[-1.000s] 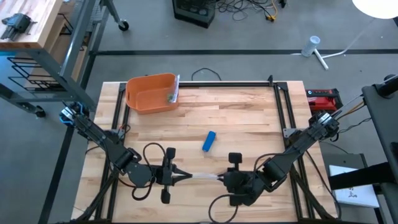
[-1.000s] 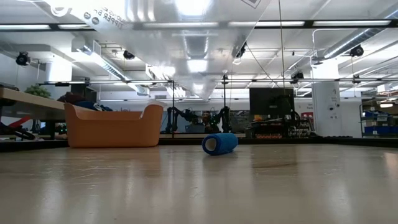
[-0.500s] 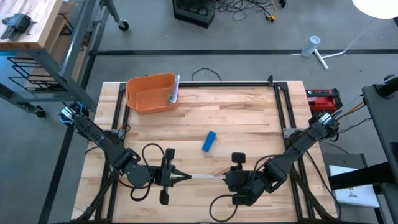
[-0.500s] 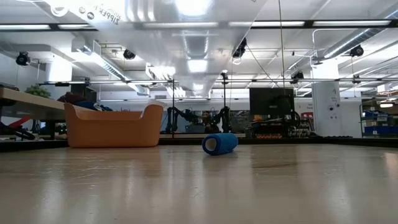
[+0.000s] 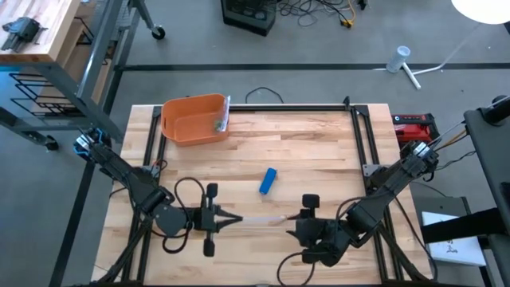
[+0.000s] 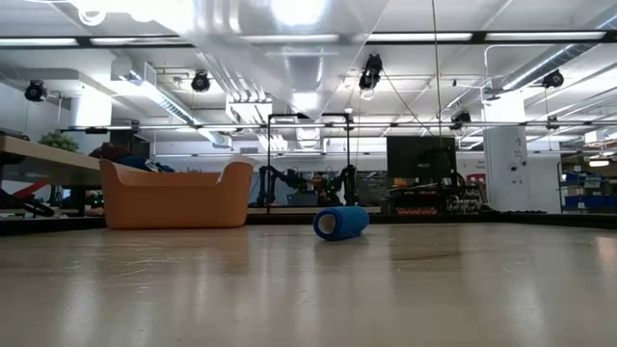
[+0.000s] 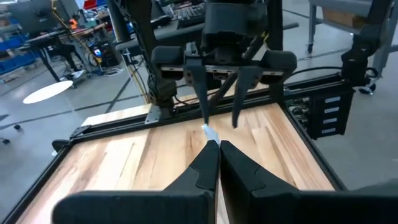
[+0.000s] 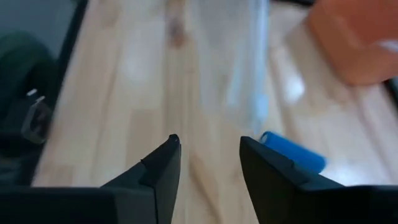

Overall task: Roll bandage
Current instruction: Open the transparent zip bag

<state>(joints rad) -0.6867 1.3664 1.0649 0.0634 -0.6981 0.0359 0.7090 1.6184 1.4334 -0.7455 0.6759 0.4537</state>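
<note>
The bandage, a blue roll (image 5: 268, 181), lies on its side on the table's middle, apart from both arms; it also appears in the low view (image 6: 340, 222). Near the front edge my left gripper (image 5: 233, 221) is shut on a clear plastic bag (image 5: 261, 218) that reaches toward my right gripper (image 5: 295, 223). My right gripper (image 8: 208, 142) stands open at the bag's right end; its fingers (image 7: 203, 99) do not visibly touch the bag. My left gripper pinches the clear bag's left end (image 7: 209, 132) between its two shut fingers. The fingers lie about level and point toward the table's right edge. The bag is clear of the table and stretches away from the fingertips toward the right arm.
An orange bin (image 5: 194, 119) stands at the far left with a small thing inside. Black rails (image 5: 362, 143) run along the table's edges. Bare wood lies between the bin, the roll and the arms.
My right gripper has opened and let go of the clear bag's right end, drawing back a little toward the table's right edge. The bag stays in my shut left gripper. The blue roll has not moved.
</note>
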